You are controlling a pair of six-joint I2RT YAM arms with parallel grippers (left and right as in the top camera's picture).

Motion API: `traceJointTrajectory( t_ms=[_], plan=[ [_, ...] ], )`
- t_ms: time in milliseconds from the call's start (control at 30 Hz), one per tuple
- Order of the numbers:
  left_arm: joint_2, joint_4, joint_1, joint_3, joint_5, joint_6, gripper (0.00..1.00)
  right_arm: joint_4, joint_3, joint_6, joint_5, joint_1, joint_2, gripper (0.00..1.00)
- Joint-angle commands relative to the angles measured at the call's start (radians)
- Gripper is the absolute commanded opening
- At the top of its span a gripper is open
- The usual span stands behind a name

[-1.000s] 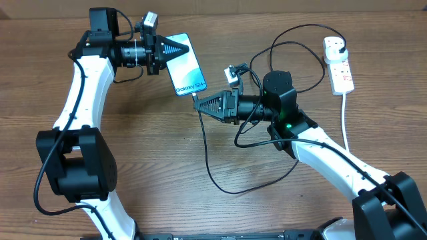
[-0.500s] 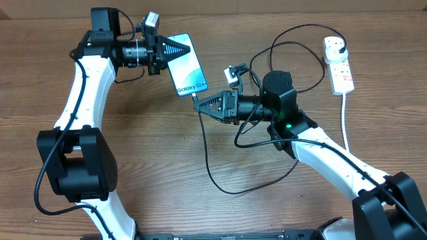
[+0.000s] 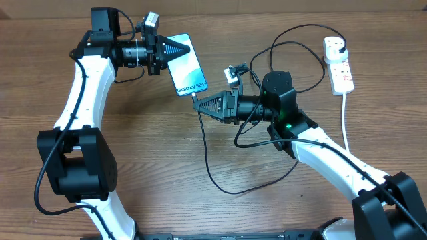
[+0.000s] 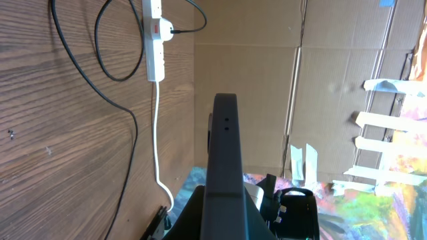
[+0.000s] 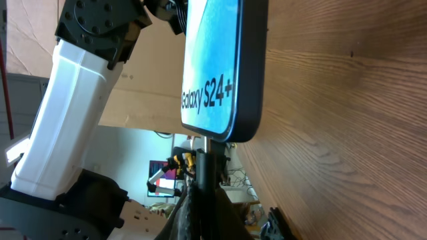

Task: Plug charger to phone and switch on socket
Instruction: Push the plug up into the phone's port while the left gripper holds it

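the left fingers [image 3: 180, 49] are clamped shut on the top end of the phone [image 3: 189, 68], which is held above the far middle of the tabletop [image 3: 153, 167], screen up. the right fingers [image 3: 202, 104] are closed on the charger [image 3: 206, 160] tip, which meets the phone's bottom edge. the charger's plug sits in the socket [image 3: 339, 67], far right.

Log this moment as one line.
left fingers: shut on phone | right fingers: shut on charger, tip at phone's bottom | socket: untouched

The left arm [image 3: 87, 80] has shifted its wrist a hair at the phone [image 3: 190, 73]; nothing else differs.
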Motion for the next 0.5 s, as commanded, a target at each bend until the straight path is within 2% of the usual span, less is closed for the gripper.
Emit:
traceJointTrajectory(
  t_ms=[0, 467],
  plan=[
    [0.002, 0.003, -0.013, 0.012, 0.035, 0.001, 0.04, 0.008, -0.004, 0.023, 0.042, 0.002, 0.003, 0.04],
    [0.002, 0.003, -0.013, 0.012, 0.034, 0.001, 0.04, 0.008, -0.004, 0.034, 0.044, -0.017, 0.003, 0.04]
  ],
)
